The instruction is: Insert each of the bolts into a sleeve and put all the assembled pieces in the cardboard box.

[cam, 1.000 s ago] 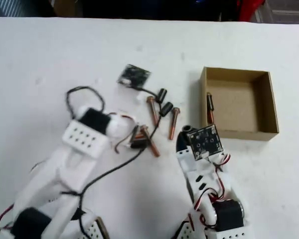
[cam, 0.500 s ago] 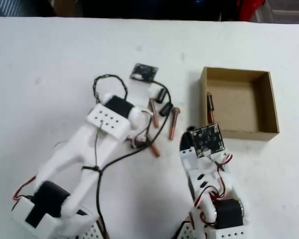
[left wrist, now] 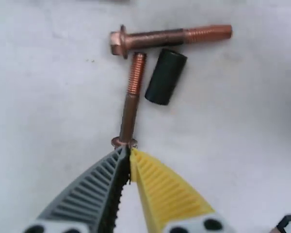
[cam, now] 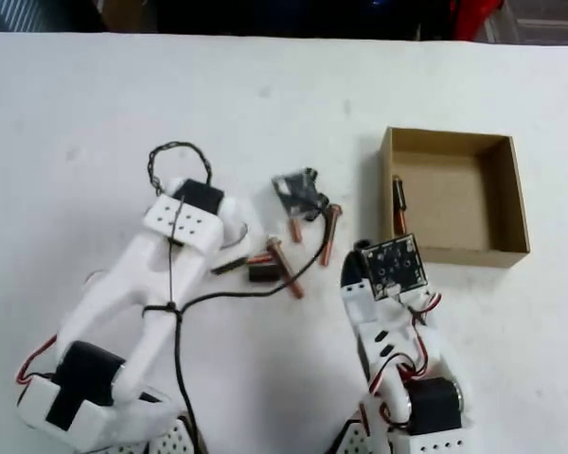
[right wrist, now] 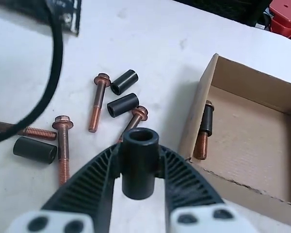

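My left gripper [left wrist: 127, 151] is shut, its grey and yellow fingertips meeting just at the head of a copper bolt [left wrist: 129, 99] that points away from it. Just past that bolt lie another bolt [left wrist: 169, 36] and a black sleeve [left wrist: 166, 76]. From above, this gripper [cam: 232, 266] sits left of the loose parts. My right gripper [right wrist: 139, 167] is shut on an upright black sleeve [right wrist: 140, 145], its bore facing up, close to the cardboard box [cam: 452, 140]. One assembled piece [cam: 398, 202] lies inside the box along its left wall [right wrist: 203, 127].
Loose bolts [right wrist: 98, 99] [right wrist: 63, 145] and black sleeves [right wrist: 123, 81] [right wrist: 122, 105] [right wrist: 35, 149] are scattered left of the box. A black cable [right wrist: 57, 63] from the left arm hangs over them. The left wrist's camera board [cam: 298, 193] hovers above the pile.
The left arm swung forward and then drew back to the left, and its wrist turned so the camera board now sits farther right. The right arm has hardly moved.
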You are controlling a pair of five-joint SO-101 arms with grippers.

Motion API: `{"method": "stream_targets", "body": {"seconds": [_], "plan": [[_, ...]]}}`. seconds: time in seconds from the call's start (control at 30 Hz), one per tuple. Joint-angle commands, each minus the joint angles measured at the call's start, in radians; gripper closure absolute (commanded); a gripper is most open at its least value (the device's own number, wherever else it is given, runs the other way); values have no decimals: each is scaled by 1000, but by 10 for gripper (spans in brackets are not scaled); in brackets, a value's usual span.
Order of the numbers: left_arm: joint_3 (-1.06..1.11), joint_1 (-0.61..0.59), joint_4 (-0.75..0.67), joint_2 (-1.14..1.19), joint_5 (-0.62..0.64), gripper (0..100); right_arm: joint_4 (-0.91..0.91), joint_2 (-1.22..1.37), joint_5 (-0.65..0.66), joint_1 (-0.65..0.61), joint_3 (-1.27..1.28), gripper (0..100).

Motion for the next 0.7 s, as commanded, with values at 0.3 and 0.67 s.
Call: {"method": "stream_targets", "body": {"seconds": [0.3,0.67], "plan": [[92,-28,54,-1,-365,980,-1,-10,2,2,-5,981],[84,-61,78,-1,-379,895,-2,-12,3,2,-5,981]]}}
